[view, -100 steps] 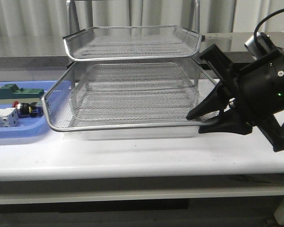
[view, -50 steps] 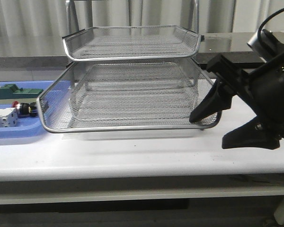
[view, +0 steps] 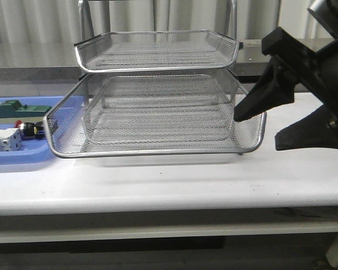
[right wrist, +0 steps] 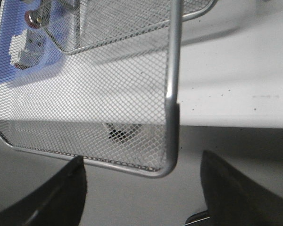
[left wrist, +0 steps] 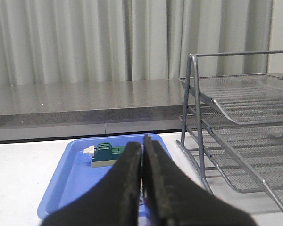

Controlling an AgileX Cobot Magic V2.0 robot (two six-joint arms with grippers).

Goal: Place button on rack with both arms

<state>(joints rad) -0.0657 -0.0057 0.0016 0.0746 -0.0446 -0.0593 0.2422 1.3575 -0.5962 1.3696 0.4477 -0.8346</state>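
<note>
Button (view: 28,129) sits in the blue tray (view: 22,157) at the desk's left edge: small, hard, probably light, so pinch its black body. Left fingers (left wrist: 142,188) pressed together; right fingers (view: 256,121) spread around the rack (view: 158,149) corner.

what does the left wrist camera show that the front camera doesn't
Only the left wrist view shows the left gripper, its fingers pressed together with nothing between them, and the rack's upright side frame from the side. Only the front view shows the right gripper, open beside the pulled-out bottom tray's right front corner, plus the button and the white block on the blue tray. Both show the rack's mesh tiers, the blue tray, the green block and the white table.
</note>
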